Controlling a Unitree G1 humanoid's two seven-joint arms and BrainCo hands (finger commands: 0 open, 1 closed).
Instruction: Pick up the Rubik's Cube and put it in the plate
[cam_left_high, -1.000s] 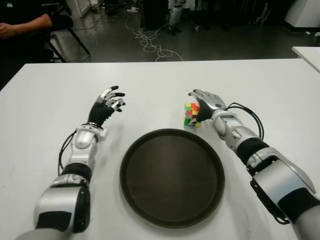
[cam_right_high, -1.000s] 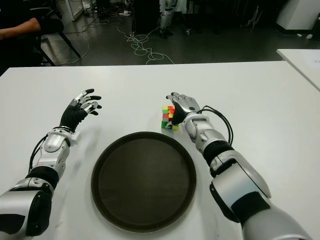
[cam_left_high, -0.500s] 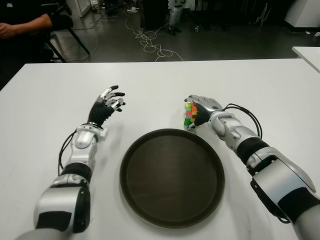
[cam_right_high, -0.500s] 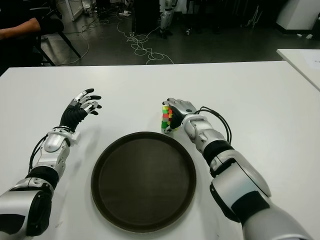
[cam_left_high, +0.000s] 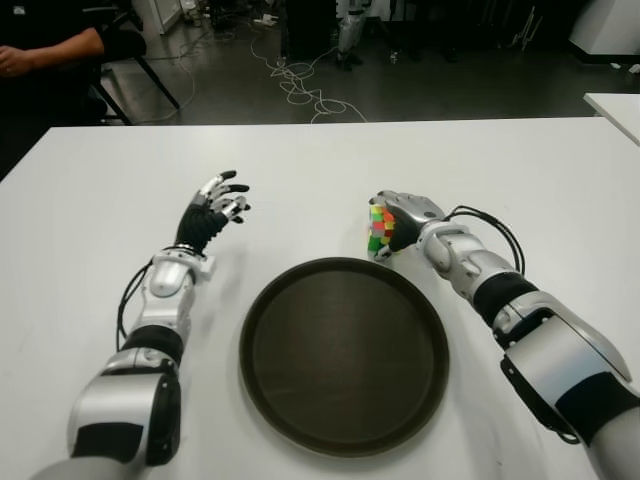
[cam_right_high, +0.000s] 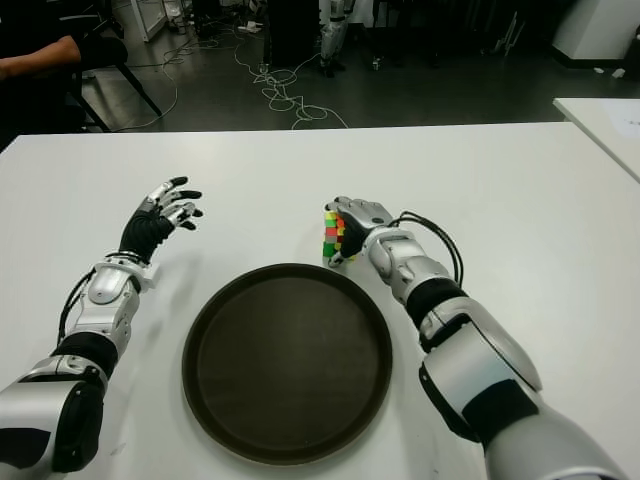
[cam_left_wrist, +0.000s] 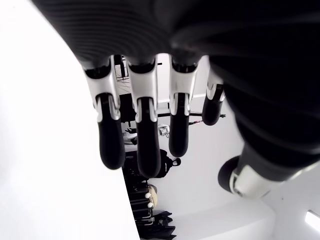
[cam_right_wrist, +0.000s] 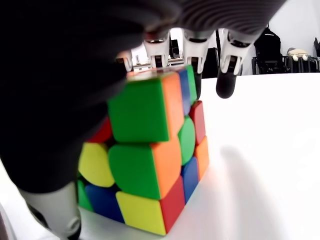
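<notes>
Our right hand (cam_left_high: 400, 222) wraps its fingers around the cube (cam_left_high: 377, 230), just beyond the plate (cam_left_high: 343, 355) rim. The cube's squares are green, orange, yellow, red and blue. We should firm the grip, lift straight, then carry it over the plate. Our left hand (cam_left_high: 215, 205) shows spread and empty left of the plate, above the surface (cam_left_high: 300, 170).

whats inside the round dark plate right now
Nothing: the round dark plate shows only its bare bottom. The multicoloured Rubik's Cube sits just beyond its rim, gripped by the right hand.

Multicoloured Rubik's Cube (cam_left_high: 378, 229) just beyond dark round plate's (cam_left_high: 300, 290) far rim.
</notes>
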